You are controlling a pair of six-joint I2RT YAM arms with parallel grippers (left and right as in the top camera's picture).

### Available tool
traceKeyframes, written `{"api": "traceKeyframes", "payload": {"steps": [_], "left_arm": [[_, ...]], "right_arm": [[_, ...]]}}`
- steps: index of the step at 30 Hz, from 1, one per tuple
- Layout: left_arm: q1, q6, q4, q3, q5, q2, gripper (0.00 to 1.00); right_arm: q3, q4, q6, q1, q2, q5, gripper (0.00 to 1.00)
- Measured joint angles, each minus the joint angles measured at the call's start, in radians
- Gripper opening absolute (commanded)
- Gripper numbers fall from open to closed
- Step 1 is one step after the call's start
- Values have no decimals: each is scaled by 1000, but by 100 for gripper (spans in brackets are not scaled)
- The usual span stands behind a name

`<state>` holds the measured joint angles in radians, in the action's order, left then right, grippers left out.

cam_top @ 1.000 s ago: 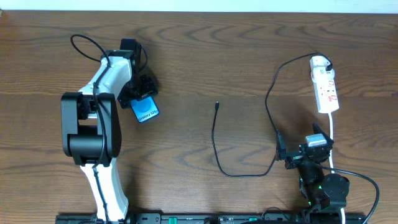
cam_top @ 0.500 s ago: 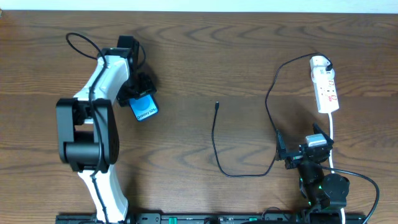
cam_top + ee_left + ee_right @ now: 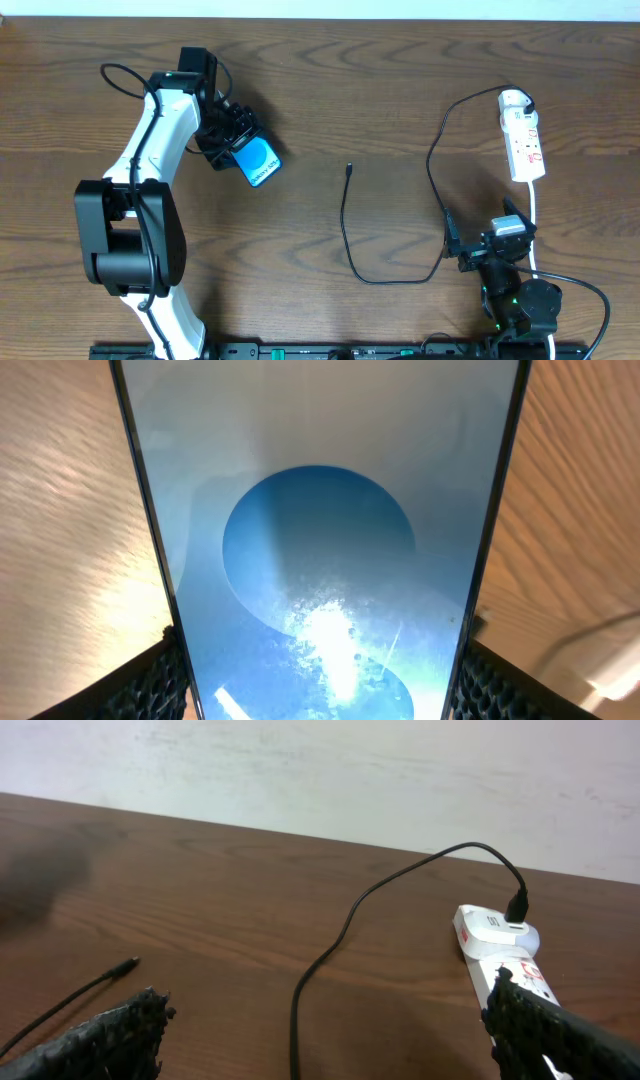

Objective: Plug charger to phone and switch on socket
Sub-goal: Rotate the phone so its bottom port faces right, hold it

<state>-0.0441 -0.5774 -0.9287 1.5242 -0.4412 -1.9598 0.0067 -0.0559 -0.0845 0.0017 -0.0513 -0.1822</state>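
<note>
My left gripper is shut on the phone, a slim smartphone with a bright blue screen, and holds it at the table's upper left; the screen fills the left wrist view. The charger's thin black cable loops across the middle, its connector tip lying free right of the phone. Its white plug head sits in the far end of the socket, a white power strip at the right. My right gripper is open and empty, near the front right, with cable and socket ahead.
The power strip's thicker white cord runs down past my right arm's base. The table's far edge meets a pale wall.
My left gripper has swung the phone to the right and slightly up, toward the cable's tip, and turned it. The right arm, cable and socket have not moved.
</note>
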Motion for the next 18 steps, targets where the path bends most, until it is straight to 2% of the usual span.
{"api": "traceKeyframes", "payload": {"steps": [11, 18], "left_arm": [[0, -145, -64, 0, -228, 0, 72], [0, -243, -129, 0, -293, 0, 72]], "right_arm": [[0, 0, 0, 0, 0, 0, 99], [0, 0, 0, 0, 0, 0, 99]]}}
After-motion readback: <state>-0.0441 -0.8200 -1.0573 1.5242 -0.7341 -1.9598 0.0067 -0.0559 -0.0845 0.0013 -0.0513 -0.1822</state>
